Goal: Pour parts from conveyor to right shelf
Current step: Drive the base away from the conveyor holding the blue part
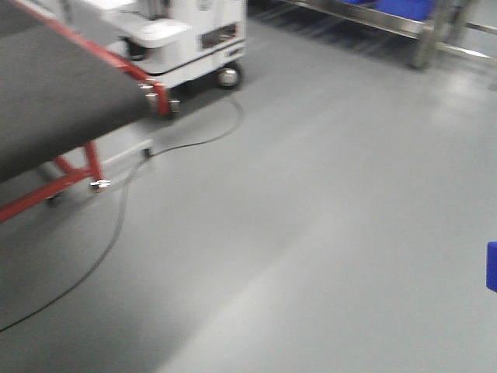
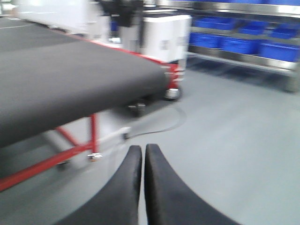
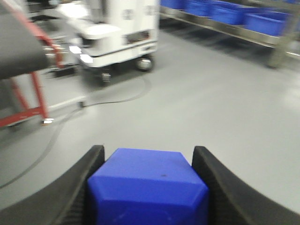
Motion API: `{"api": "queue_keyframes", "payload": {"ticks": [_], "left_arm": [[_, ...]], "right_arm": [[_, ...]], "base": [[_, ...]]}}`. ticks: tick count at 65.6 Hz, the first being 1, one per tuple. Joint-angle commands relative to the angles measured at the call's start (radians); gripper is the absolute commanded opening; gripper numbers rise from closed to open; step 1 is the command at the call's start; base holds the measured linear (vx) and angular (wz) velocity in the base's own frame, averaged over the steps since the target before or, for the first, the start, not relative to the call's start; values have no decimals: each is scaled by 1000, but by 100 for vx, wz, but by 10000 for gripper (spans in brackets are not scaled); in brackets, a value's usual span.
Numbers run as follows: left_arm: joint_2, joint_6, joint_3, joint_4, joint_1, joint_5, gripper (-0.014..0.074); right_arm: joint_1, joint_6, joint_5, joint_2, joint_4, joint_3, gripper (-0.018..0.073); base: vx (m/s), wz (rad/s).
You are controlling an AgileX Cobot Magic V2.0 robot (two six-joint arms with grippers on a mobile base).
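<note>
Transit grip: right end effector (image 3: 147, 154) clamps the part (image 3: 147, 187) for carrying toward the shelf (image 3: 220, 29); left end effector (image 2: 143, 149) seems clenched empty.

Conveyor (image 1: 54, 101) left, cart (image 1: 186, 39) behind it, shelf (image 1: 388, 23) far right.

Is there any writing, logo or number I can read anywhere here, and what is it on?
None can be read.
The white wheeled machine bears small dark marks on its side, too blurred to read.
The blue block and the blue crates show no print.
</note>
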Motion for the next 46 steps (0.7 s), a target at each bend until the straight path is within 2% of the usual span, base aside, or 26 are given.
{"api": "queue_keyframes", "payload": {"ticks": [1,29,46], "left_arm": [[-12,-8,-19,-8,3,-72,-6],[-12,-8,-19,-8,3,-72,-6],[-12,-8,-19,-8,3,-72,-6]], "right_arm": [[0,0,-77,6,0,-29,-5],[0,0,-77,6,0,-29,-5],[0,0,-77,6,0,-29,-5]], "base": [[-34,-94],[-29,-103],[-21,-78]]}}
